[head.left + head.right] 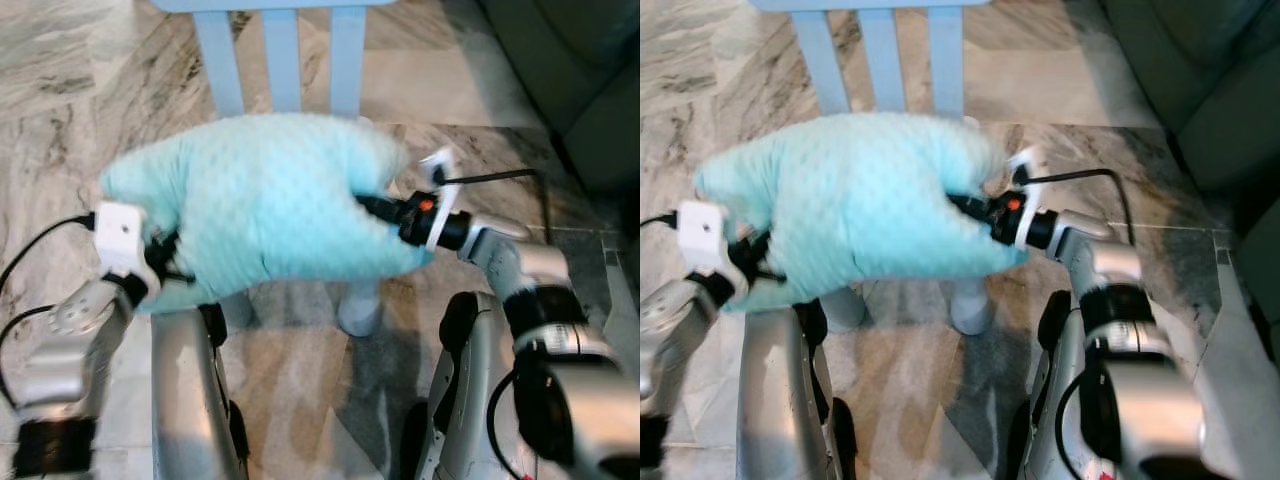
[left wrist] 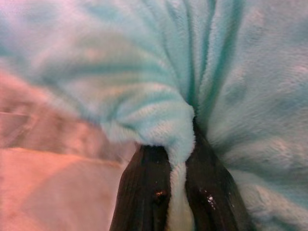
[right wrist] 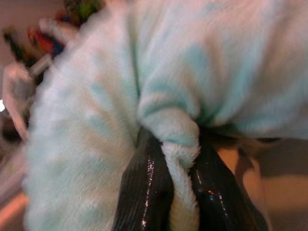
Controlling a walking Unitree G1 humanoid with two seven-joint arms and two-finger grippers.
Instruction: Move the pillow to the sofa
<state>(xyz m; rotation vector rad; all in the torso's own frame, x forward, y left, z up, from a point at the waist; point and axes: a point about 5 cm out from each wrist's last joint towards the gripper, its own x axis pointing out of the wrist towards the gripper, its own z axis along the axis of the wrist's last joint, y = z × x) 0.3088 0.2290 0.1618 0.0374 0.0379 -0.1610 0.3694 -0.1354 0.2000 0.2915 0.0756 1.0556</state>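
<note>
A fluffy light-teal pillow [image 1: 260, 205] rests between my two arms, on the seat of a pale blue chair. My left gripper [image 1: 162, 258] is shut on the pillow's left end, and the left wrist view has a fold of plush [image 2: 178, 144] pinched between its black fingers [image 2: 144, 192]. My right gripper [image 1: 372, 210] is shut on the right end, with a bunched fold [image 3: 175, 144] squeezed between its fingers [image 3: 144, 192]. A dark grey-green sofa [image 1: 590, 90] stands at the far right.
The pale blue chair [image 1: 285, 50] with vertical back slats stands under the pillow, its legs [image 1: 358, 310] below it. Grey-veined marble floor [image 1: 60, 90] lies open to the left. A black cable [image 1: 500, 177] runs off my right wrist.
</note>
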